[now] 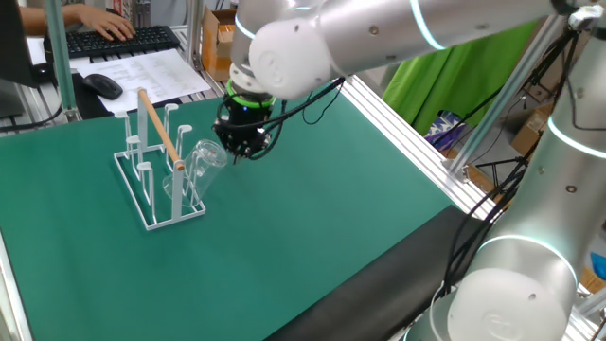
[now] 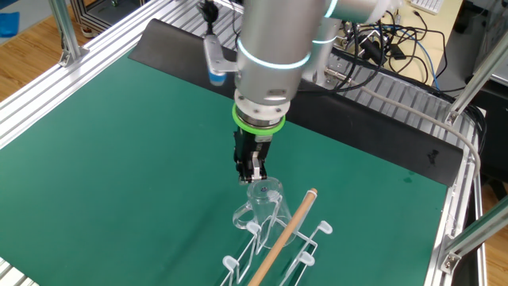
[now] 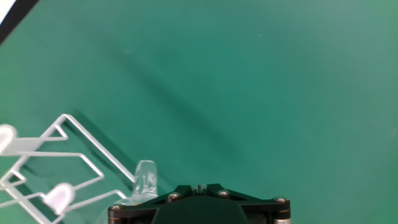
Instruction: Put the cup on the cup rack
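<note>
The cup (image 1: 202,163) is clear glass and leans tilted over a peg at the near right end of the cup rack (image 1: 156,133), a white wire frame with a wooden rod on top. My gripper (image 1: 248,150) hangs just right of the cup's upper end, fingers shut. In the other fixed view the gripper (image 2: 252,176) sits directly above the cup (image 2: 262,202) and the rack (image 2: 290,230); I cannot tell whether they touch. The hand view shows the shut gripper (image 3: 198,186) with nothing between its fingers, a bit of the cup (image 3: 145,178) to its left, and the rack (image 3: 93,162).
The green mat (image 1: 312,218) covers the table. Aluminium frame rails (image 1: 407,142) run along its right side. Behind the rack, off the mat, are a keyboard (image 1: 118,40), a mouse (image 1: 102,85) and a person's hand. Cables (image 2: 397,48) lie beyond the far edge.
</note>
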You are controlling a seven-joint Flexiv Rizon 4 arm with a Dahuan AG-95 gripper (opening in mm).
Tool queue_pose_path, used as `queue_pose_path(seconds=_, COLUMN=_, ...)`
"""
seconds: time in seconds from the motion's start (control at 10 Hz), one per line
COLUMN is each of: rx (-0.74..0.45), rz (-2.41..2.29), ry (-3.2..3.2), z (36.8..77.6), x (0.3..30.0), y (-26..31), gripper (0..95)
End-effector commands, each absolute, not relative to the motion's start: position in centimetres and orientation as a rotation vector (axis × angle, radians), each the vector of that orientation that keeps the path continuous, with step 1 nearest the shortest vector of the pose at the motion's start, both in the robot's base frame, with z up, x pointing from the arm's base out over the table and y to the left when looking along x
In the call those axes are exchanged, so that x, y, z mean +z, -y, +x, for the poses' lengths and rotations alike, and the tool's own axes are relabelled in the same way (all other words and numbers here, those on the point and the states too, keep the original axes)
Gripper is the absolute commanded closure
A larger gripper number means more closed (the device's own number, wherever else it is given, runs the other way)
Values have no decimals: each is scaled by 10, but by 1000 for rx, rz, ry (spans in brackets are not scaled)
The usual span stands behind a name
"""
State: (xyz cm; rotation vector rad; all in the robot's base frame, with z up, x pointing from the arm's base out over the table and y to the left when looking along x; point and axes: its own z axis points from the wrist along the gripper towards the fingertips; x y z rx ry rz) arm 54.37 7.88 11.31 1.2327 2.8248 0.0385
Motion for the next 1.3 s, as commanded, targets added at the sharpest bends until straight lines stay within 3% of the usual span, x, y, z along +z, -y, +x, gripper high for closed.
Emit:
queue_pose_path(seconds=0.1, rx=-1, rz=1199, ry=-2839, z=536, x=98, y=-79, gripper=950)
queue_pose_path(seconds=1.3, rx=-37, rz=1130, ry=-2903, z=523, x=103, y=-55, gripper=950)
